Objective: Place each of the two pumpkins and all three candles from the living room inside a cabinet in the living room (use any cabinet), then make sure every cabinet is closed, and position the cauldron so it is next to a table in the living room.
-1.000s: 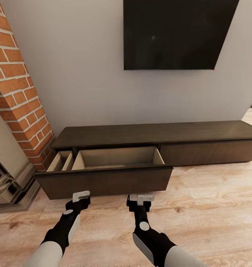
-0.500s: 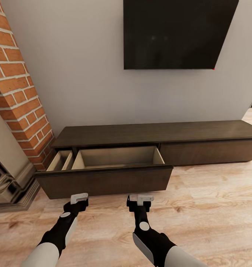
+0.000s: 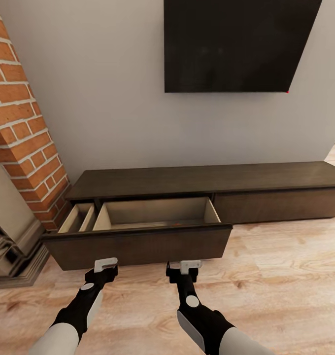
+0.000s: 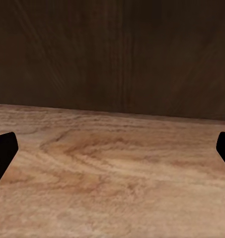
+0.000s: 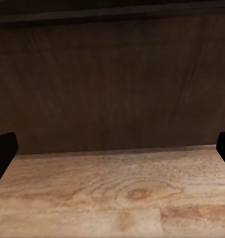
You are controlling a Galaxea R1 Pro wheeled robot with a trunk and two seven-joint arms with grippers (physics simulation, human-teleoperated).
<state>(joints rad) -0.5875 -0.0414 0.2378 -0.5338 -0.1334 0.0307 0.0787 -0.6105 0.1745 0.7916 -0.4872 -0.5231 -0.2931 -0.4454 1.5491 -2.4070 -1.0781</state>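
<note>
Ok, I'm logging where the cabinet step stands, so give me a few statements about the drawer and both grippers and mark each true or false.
1. The cabinet has a drawer pulled out on its left half. True.
2. The right half of the cabinet is open too. False: its front sits flush.
3. The left gripper holds a pumpkin. False: its fingers are spread with nothing between them.
4. Both grippers hover low over the wood floor in front of the drawer. True.
5. The right gripper is shut. False: it is open.
</note>
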